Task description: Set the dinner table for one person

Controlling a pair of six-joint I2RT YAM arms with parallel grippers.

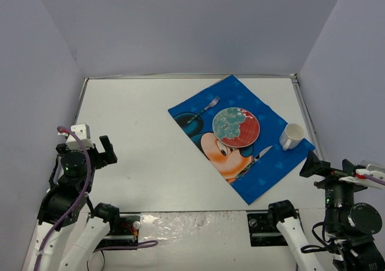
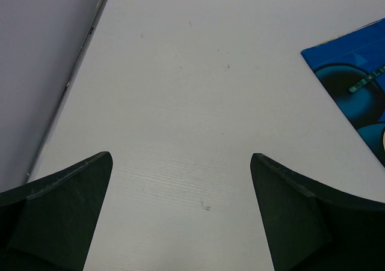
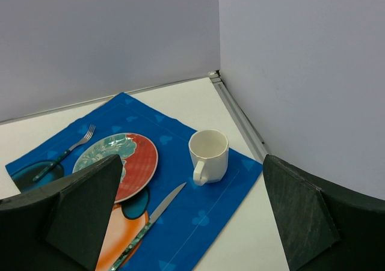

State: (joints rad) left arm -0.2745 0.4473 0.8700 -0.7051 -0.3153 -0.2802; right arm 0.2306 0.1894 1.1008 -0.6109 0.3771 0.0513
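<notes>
Your right end effector, fingers apart, faces the mug mid-frame; left end effector, likewise apart, sits across the tabletop.

- Plain pale lavender walls are seen along the top, left and right of the frame.
- A thin metal rim is set where the rear wall meets the large flat white tabletop.
- The surfaces are evenly lit.

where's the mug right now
In the top view the mug stands on the placemat, at its right corner, beside the plate and knife.
</notes>
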